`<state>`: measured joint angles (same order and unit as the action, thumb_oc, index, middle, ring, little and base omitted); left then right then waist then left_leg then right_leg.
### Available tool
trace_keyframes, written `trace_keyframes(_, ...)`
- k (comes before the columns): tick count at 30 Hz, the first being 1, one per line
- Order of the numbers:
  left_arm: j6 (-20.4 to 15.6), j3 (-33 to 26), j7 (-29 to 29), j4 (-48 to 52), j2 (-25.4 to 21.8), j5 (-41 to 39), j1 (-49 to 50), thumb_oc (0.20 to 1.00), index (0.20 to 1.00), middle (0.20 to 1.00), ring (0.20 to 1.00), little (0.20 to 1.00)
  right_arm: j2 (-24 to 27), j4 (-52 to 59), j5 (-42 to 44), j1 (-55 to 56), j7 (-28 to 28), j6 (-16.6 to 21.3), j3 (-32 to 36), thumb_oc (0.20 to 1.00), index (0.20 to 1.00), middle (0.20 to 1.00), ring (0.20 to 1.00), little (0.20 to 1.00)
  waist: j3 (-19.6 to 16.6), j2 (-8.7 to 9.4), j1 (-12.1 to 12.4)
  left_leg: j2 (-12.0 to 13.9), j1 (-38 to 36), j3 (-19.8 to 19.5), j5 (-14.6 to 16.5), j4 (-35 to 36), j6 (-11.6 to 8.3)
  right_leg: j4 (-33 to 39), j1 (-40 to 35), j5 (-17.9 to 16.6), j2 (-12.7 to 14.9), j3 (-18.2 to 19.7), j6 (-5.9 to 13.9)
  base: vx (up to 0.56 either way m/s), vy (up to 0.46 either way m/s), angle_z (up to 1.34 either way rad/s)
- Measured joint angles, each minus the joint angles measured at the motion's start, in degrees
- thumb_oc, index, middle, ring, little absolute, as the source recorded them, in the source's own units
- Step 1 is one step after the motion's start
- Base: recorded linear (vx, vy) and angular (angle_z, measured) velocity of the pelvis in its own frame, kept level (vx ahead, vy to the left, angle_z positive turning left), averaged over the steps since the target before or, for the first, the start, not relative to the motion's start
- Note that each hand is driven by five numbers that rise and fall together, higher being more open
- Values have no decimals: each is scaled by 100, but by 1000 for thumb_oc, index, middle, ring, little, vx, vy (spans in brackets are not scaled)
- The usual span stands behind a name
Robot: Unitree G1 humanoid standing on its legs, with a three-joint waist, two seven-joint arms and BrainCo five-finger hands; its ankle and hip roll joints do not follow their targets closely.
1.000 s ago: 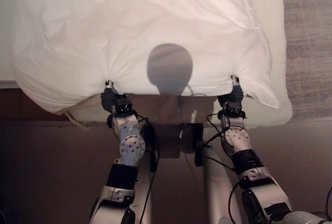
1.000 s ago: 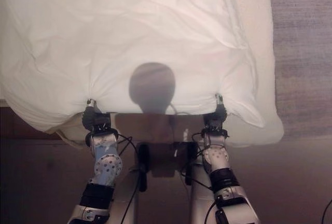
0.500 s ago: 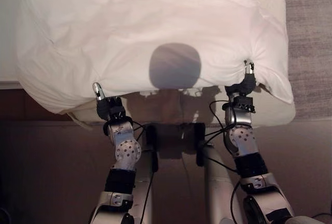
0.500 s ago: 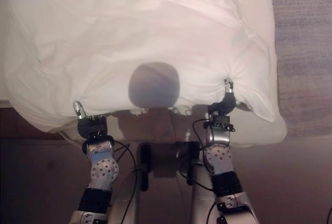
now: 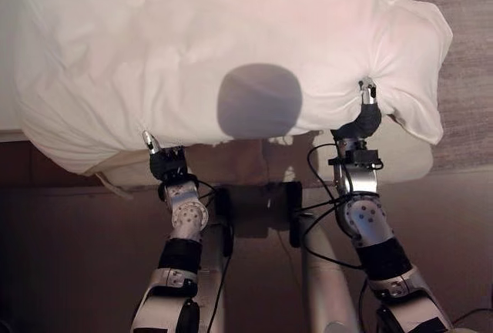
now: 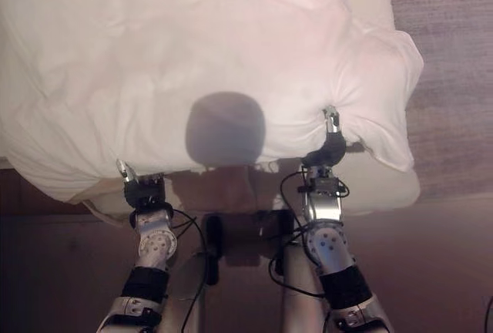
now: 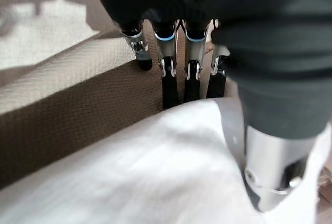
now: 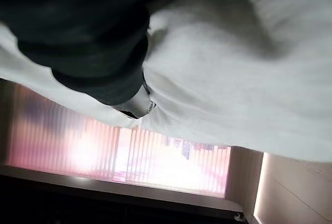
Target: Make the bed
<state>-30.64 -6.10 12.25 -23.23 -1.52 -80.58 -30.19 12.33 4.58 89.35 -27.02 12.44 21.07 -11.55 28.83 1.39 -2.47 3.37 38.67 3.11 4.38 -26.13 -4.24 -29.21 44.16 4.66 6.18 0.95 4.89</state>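
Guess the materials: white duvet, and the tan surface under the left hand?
Duvet: looks like soft matte woven cloth, probably cotton, over a puffy filling; it creases, billows and bunches where the right hand pinches it. Tan surface: a coarse, matte woven fabric, with a visible ribbed weave in the left wrist view; likely a mattress or bed base cover. The left hand is open there.

Duvet (image 5: 216,40) matt white cloth (creased), carpet (image 5: 462,55) rough
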Motion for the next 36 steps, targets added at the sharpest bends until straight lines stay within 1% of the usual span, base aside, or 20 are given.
trace_keyframes(2, -14, -124, -46, -61, -5, -177, -180, 1000, 1000, 1000, 1000, 1000, -8, 2, 1, 1, 0, -3, -45, 200, 200, 200, 200, 200, -11, 21, -14, 36, 16, -1, 33, -56, -16, 10, 0, -14, -34, 0, 7, -5, 3, -8)
trace_keyframes(8, -83, -253, -92, -81, -129, -234, -343, 1000, 1000, 1000, 1000, 1000, -4, 3, 2, 2, 0, -17, -48, 200, 200, 200, 200, 200, -26, 50, -91, 66, 68, -13, 62, -85, -20, 53, 13, -24, -63, 0, 10, 5, 1, -1)
trace_keyframes(10, -156, -284, -88, -25, -135, -233, -383, 1000, 1000, 1000, 1000, 1000, -5, 3, 3, 3, 0, -17, -49, 200, 200, 200, 200, 200, -60, 110, -113, 66, 119, -12, 66, -91, -17, 54, 63, -25, -63, 0, 10, 0, 0, 0)
trace_keyframes(12, -217, -321, -18, 30, -145, -228, -367, 1000, 1000, 1000, 1000, 1000, -4, 3, 3, 40, 0, -18, -49, 200, 200, 200, 200, 200, -77, 154, -103, 72, 119, -12, 72, -87, -22, 60, 66, -24, -67, -2, 10, 0, 0, 0)
trace_keyframes(15, -253, -424, 73, 205, -151, -222, -351, 1000, 1000, 1000, 1000, 1000, -15, 3, 3, 29, -1, -22, -51, 200, 200, 200, 200, 200, -77, 156, -93, 73, 115, -12, 73, -73, -23, 66, 65, -24, -69, -2, 10, 0, 0, 0)
trace_keyframes(20, -352, -430, 114, 475, -214, -163, -267, 1000, 1000, 1000, 1000, 1000, -11, 2, 3, 116, -1, -58, -48, 200, 200, 200, 200, 200, -77, 156, -70, 78, 99, -9, 70, -69, -24, 55, 58, -24, -71, -3, 10, 2, -10, 0)
trace_keyframes(21, -350, -430, 111, 615, -216, -152, -173, 1000, 1000, 1000, 1000, 1000, -9, 2, 3, 155, -1, -78, -37, 200, 200, 200, 200, 200, -77, 156, -15, 81, 96, -11, 71, -75, -24, 49, 54, -24, -76, -3, 10, 9, -48, 0)
trace_keyframes(23, -350, -427, 65, 796, -225, -127, -20, 1000, 1000, 1000, 1000, 1000, -15, -19, 3, 225, -4, -103, -14, 200, 200, 200, 200, 200, -77, 155, 3, 91, 61, -12, 70, -73, -27, 44, 26, -24, -85, -5, 10, 2, -17, -1)
trace_keyframes(24, -350, -425, 51, 825, -226, -122, 22, 492, 492, 492, 492, 492, -15, -19, 4, 251, -6, -103, -13, 200, 200, 200, 200, 200, -77, 155, 13, 95, 40, -9, 69, -68, -27, 43, 7, -24, -86, -4, 10, -1, -37, -1)
trace_keyframes(25, -349, -425, 27, 825, -256, -118, 91, 200, 200, 200, 200, 200, -19, -36, 3, 264, -12, -119, -18, 200, 200, 200, 200, 200, -77, 155, 37, 98, -23, -10, 64, -49, -33, 42, -44, -23, -87, -6, 10, 1, -37, 1)
trace_keyframes(30, -336, -417, -3, 826, -362, 4, 179, 200, 200, 200, 200, 200, -26, -59, 0, 301, -18, -155, -19, 200, 200, 200, 200, 200, -77, 155, 45, 89, -154, -9, 34, 35, -38, 47, -158, -20, -74, -15, 10, 0, -55, 4)
trace_keyframes(35, -214, -414, 28, 827, -397, 205, 346, 200, 200, 200, 200, 200, -44, -251, -94, 537, -62, -254, -22, 200, 200, 200, 200, 200, -71, 142, 97, 43, -576, -21, -218, 549, -100, 144, -375, -15, -37, -39, 12, 12, -114, 4)
trace_keyframes(36, -174, -411, 66, 834, -393, 357, 416, 200, 200, 200, 200, 200, -34, -279, -105, 650, -128, -258, -16, 200, 200, 200, 200, 200, -75, 134, 192, 33, -777, -35, -381, 884, -144, 180, -454, -6, -29, -79, 16, 37, -163, 9)
